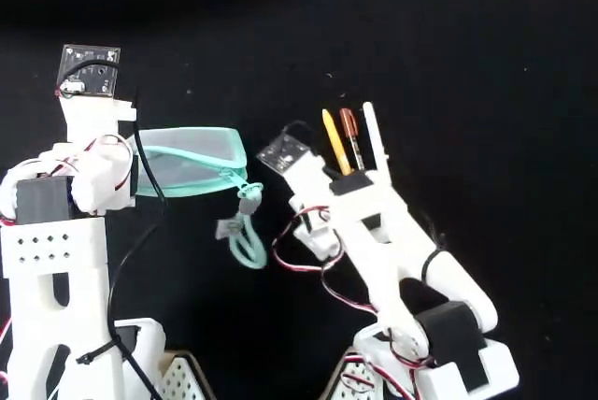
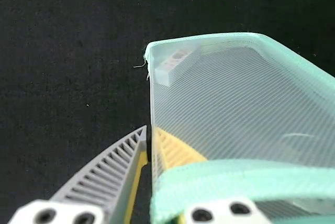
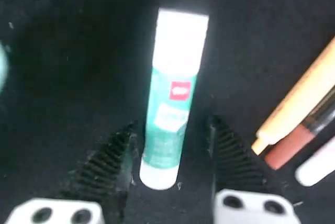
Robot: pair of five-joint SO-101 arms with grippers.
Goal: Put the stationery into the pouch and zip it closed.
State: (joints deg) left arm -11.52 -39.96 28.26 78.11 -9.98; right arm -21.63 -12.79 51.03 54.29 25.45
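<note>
On black cloth (image 1: 486,64), left pincer (image 2: 151,133) clamps pouch (image 2: 230,103); right pincer (image 3: 171,125) gapes around glue stick (image 3: 178,62).

Black-clothed table (image 1: 486,64), mint mesh pouch (image 1: 192,162), glue stick (image 3: 175,88), yellow pen (image 1: 334,140), brown pen (image 1: 351,131), white pen (image 1: 373,134)

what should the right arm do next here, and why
Probably close the right gripper: its open jaws straddle the white and green glue stick, which lies ungrasped on the black cloth. The left gripper holds the mint mesh pouch.
</note>
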